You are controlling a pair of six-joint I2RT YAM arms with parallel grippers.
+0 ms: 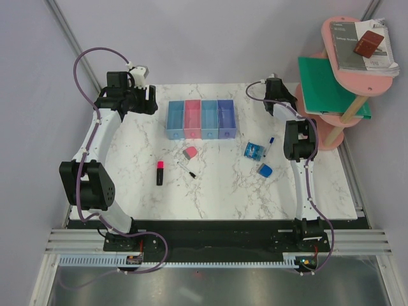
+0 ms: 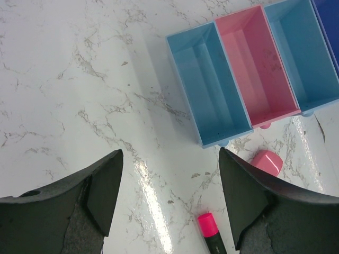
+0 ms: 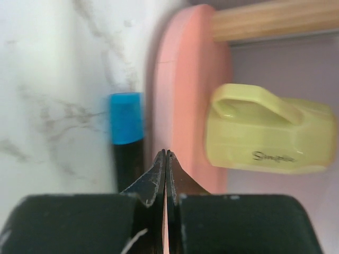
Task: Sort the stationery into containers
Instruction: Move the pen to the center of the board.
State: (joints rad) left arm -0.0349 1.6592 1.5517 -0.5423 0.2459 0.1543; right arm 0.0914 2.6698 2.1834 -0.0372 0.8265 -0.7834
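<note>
While my right fingers (image 3: 152,182) are pressed together empty, left fingers (image 2: 103,185) wide, the blue-capped marker (image 3: 126,117) looks light, stiff, slick. I'd pinch mid-barrel.

A green folder (image 1: 322,86) and books (image 1: 352,48) rest on the pink shelf (image 1: 331,39).

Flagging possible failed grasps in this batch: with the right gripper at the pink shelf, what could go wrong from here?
The right gripper is shut, tips meeting on nothing, while the blue-capped marker lies beside them, outside the grip; lifting now would likely come up empty. The marker sits close beside the pink shelf base, so a grab there may bump the base or the yellow stapler beyond it.
</note>
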